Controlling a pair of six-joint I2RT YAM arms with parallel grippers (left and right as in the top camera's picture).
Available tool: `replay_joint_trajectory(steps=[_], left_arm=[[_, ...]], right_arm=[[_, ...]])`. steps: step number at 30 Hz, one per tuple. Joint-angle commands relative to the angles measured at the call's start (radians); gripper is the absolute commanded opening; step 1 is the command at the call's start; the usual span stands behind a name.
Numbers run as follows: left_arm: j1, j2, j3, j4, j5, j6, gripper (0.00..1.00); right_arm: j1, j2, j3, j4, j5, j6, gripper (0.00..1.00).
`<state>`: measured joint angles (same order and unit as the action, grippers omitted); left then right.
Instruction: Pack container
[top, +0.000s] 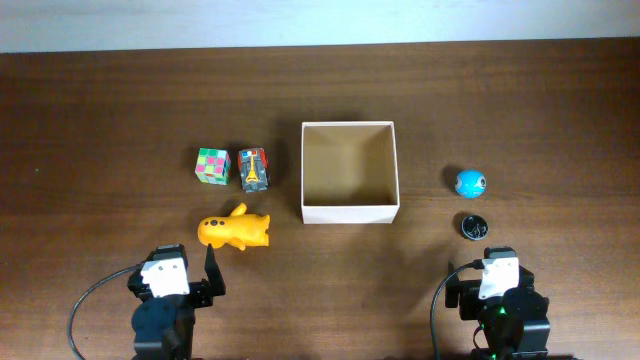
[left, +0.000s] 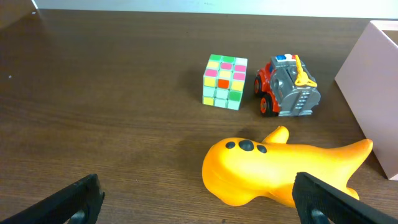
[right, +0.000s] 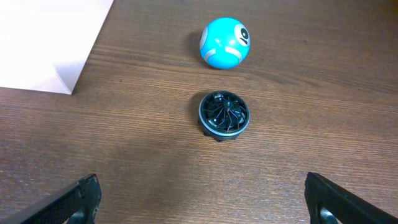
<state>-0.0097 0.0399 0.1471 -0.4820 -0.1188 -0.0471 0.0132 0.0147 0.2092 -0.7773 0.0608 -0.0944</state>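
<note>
The square open-topped cardboard container (top: 349, 213), cream-white outside and tan-brown inside, stands upright near the middle of the dark brown wooden bench (top: 100, 120), and nothing lies in it. In the left wrist view the container (left: 373, 81) shows as a pale wall at the right edge. In the right wrist view the container (right: 43, 43) fills the upper left corner.

On the container's left side, near it but apart, stands a red and grey toy truck (top: 254, 169) (left: 287, 87) with a yellow piece on top. Just beside the truck, farther from the box, sits a multicoloured puzzle cube (top: 212, 165) (left: 224, 81) in pastel squares. Closer to the arms lies an orange-yellow smooth toy figure (top: 234, 229) (left: 273, 171) on its side (three black dots mark its rounded end).

On the container's right side a bright blue ball with a white patch (top: 470, 182) (right: 225, 42) rests on the bench. A small black round disc with spokes (top: 474, 225) (right: 224, 114) sits near it, closer to the arms, the two apart.

The left tool (top: 185, 268) (left: 196, 202) has its fingers spread wide and holds nothing, with the toy figure just ahead of it. The right tool (top: 497, 262) (right: 205, 205) is likewise spread wide and empty, with the black disc ahead of it, apart.
</note>
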Motion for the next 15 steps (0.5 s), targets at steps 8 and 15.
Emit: replay_joint_trajectory(steps=[8, 15], left_arm=[[0.004, -0.009, -0.010, 0.003, 0.010, 0.015, 0.99], [0.004, -0.009, -0.010, 0.056, -0.029, 0.017, 0.99]], right_arm=[[-0.009, -0.010, -0.003, 0.003, -0.005, -0.003, 0.99], [-0.009, -0.010, -0.003, 0.005, -0.005, -0.003, 0.99]])
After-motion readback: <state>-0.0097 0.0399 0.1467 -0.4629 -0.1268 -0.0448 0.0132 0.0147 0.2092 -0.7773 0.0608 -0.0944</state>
